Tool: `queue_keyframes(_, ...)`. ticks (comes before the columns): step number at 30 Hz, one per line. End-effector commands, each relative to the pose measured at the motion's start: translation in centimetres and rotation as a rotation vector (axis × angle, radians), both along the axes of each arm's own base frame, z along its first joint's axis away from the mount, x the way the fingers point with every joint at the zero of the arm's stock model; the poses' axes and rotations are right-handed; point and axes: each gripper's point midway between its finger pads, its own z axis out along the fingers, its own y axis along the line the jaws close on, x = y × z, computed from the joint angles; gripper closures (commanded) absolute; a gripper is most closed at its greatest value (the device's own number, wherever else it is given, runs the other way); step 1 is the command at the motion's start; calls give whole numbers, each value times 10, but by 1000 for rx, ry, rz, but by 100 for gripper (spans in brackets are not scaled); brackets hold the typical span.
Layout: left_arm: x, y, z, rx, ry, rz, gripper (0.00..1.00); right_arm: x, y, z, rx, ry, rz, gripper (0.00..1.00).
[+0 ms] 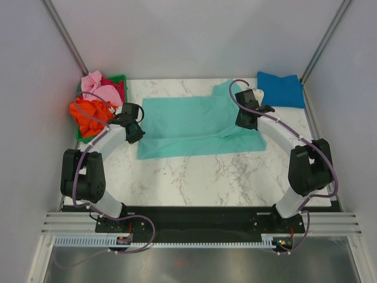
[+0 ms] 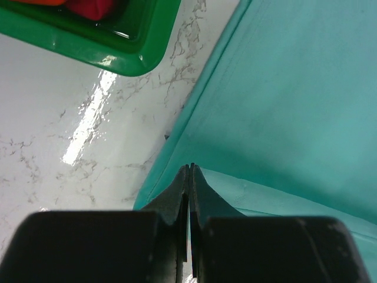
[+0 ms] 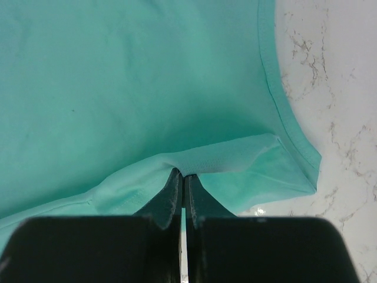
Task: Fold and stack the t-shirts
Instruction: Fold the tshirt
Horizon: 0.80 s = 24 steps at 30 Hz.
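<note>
Counted on the white marbled surface [image 1: 194, 177]: five soft cloth short-sleeved t-shirts, one green plastic crate [image 1: 121, 77], two white-and-black arms.

Spread flat mid-surface between the arms: one mint-teal t-shirt [image 1: 194, 121]. Long axis running left to right. Straight edge at the left end. At the right end, a narrower part pointing toward the far edge, sleeve or neck not clear. Near-side strip doubled over as a paler fold.

Folded into a small rectangle at the far right corner, well apart from the teal one: one bright blue t-shirt [image 1: 281, 88].

Heaped in the crate at the far left: one orange t-shirt [image 1: 88, 115] nearest, one pink t-shirt [image 1: 100, 88] and one red t-shirt [image 1: 118, 88] behind it, all crumpled.

Left gripper [image 2: 189, 168] at the teal shirt's left edge, jaws pressed together, pinching the end of the pale fold. Right gripper [image 3: 181, 174] near the right end, jaws likewise pressed together, pinching a raised ridge of teal cloth beside a curved hem.
</note>
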Motion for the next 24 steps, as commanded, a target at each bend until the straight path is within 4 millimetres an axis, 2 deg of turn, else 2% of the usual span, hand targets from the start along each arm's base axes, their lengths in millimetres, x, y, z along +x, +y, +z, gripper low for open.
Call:
queue_keyframes(1,22,3,2,21,-12,-21,98,25,4,16,11,-58,5,100)
queue_keyframes(3,32,0,4,13,-17,-33,98,29,4,5,5,-36,-4,100)
queue_keyframes(4,35,-1,2,8,-13,-41,98,33,2,6,4,-38,-13,100)
queue_keyframes(6,43,-3,-5,-2,7,-59,98,38,0,-6,0,-12,-34,100)
queue_keyframes(7,52,-3,1,-9,-7,-67,98,43,-3,-2,6,-16,-50,100)
queue_keyframes(8,56,-5,-8,-22,15,-81,98,46,-4,-11,1,5,-60,100)
queue_keyframes(9,68,-13,1,-62,-3,-111,98,50,-6,-12,4,6,-80,99)
queue_keyframes(10,72,-14,1,-69,10,-126,90,57,-6,-7,6,1,-89,86)
queue_keyframes(11,77,-16,3,-75,16,-136,83,60,-9,-15,-1,23,-99,77)
queue_keyframes(12,83,-18,9,-79,26,-146,78,71,-8,-4,9,1,-111,58)
queue_keyframes(13,86,-18,14,-75,21,-154,63,72,-14,-4,4,20,-122,50)
queue_keyframes(14,89,-18,22,-73,6,-158,55,75,-16,-7,3,32,-124,49)
queue_keyframes(15,91,-19,41,-77,-34,-169,48,82,-16,4,16,10,-121,48)
queue_keyframes(16,88,-18,50,-67,-39,-183,37,84,-17,12,25,0,-101,47)
queue_keyframes(17,84,-19,62,-64,-52,-194,34,86,-17,18,33,-11,-88,46)
queue_keyframes(18,82,-21,88,-69,-101,-214,33,85,-16,24,33,-21,-67,46)
queue_keyframes(20,68,-20,111,-56,-116,-257,32,81,-7,41,68,-47,-1,46)
queue_keyframes(21,61,-25,119,-72,-123,-287,32,72,-4,34,83,-26,21,46)
queue_keyframes(22,49,-26,139,-64,-163,-315,31,70,3,35,120,-39,54,46)
queue_keyframes(23,40,-30,144,-80,-171,-341,31,62,16,41,180,-48,103,46)
queue_keyframes(24,26,-31,135,-81,-150,-346,31,52,20,24,205,-24,123,46)
